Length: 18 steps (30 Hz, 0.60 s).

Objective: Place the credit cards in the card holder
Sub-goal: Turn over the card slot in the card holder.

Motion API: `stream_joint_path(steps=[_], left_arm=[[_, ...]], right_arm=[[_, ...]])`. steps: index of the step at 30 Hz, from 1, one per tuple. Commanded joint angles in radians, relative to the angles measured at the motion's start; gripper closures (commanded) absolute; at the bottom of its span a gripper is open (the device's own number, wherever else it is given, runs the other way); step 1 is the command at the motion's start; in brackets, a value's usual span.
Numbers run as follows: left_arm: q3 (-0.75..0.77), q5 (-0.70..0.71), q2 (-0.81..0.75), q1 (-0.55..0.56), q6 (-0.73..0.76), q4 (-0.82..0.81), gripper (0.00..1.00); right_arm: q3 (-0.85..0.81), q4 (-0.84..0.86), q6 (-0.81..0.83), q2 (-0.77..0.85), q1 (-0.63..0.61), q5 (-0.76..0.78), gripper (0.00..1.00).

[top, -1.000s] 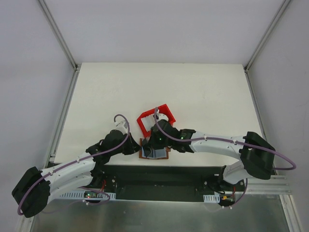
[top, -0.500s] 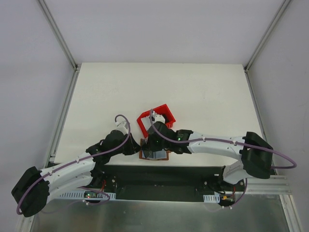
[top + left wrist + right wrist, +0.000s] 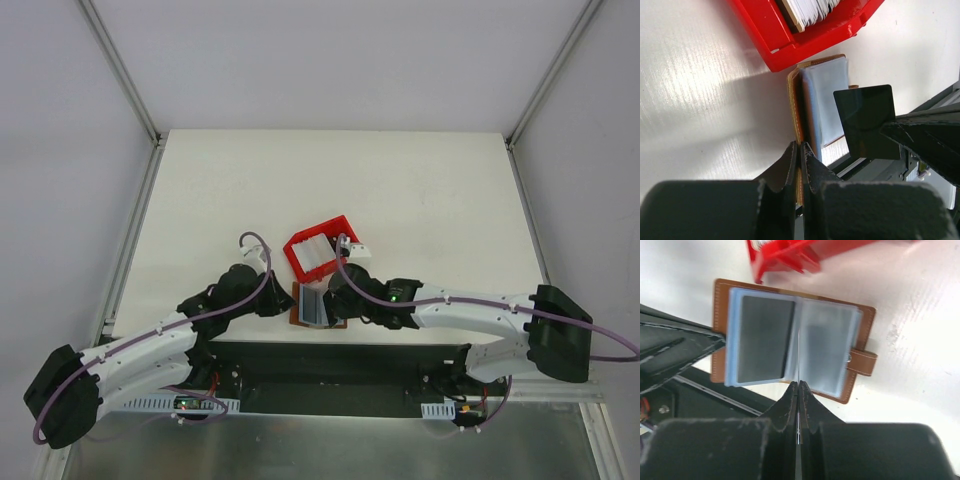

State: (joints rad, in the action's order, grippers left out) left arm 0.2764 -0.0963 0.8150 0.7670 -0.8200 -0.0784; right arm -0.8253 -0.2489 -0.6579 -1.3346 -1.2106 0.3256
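Observation:
The card holder point(image 3: 300, 318) lies open at the table's near edge, a brown wallet with pale grey-blue sleeves point(image 3: 825, 350). My left gripper point(image 3: 800, 146) is shut on its left cover edge point(image 3: 794, 100); in the top view that gripper point(image 3: 288, 303) is at the wallet's left side. My right gripper point(image 3: 798, 384) is shut on one credit card, seen edge-on point(image 3: 798, 355) above the wallet's fold. The same card looks dark and square in the left wrist view point(image 3: 865, 120). The left sleeve shows a dark rectangle point(image 3: 765, 337). In the top view the right gripper point(image 3: 330, 298) is over the wallet.
A red open tray point(image 3: 300, 268) stands just behind the wallet and holds a stack of whitish cards point(image 3: 316, 252), which also shows in the left wrist view point(image 3: 810, 10). The table's near edge and the black base rail point(image 3: 330, 360) lie right under the wallet.
My right wrist has swung back to the right and off the tray, uncovering the tray's cards and the open wallet. The tray has not shifted. The left arm has stayed put.

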Motion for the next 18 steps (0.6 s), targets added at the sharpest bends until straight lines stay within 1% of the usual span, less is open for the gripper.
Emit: stream_joint_path(steps=[1,5,9,14,16,18], left_arm=[[0.046,0.004,0.018,0.014,0.025,-0.003,1.0],[0.067,-0.003,0.032,0.025,0.039,-0.001,1.0],[0.11,-0.026,0.064,0.055,0.061,-0.004,1.0],[0.171,-0.036,0.139,0.132,0.091,-0.006,1.0],[0.179,-0.011,0.167,0.144,0.076,0.003,1.0],[0.162,0.042,0.171,0.144,0.044,0.025,1.0]], right_arm=[[0.011,-0.012,-0.045,-0.026,0.0,0.044,1.0],[0.021,0.045,-0.048,-0.092,0.0,-0.008,1.0],[0.029,0.053,-0.048,-0.129,0.014,-0.036,1.0],[0.049,0.056,-0.06,-0.12,0.023,-0.036,1.0],[0.055,0.034,-0.068,-0.098,0.023,-0.016,1.0],[0.052,-0.015,-0.06,-0.049,0.023,0.048,1.0]])
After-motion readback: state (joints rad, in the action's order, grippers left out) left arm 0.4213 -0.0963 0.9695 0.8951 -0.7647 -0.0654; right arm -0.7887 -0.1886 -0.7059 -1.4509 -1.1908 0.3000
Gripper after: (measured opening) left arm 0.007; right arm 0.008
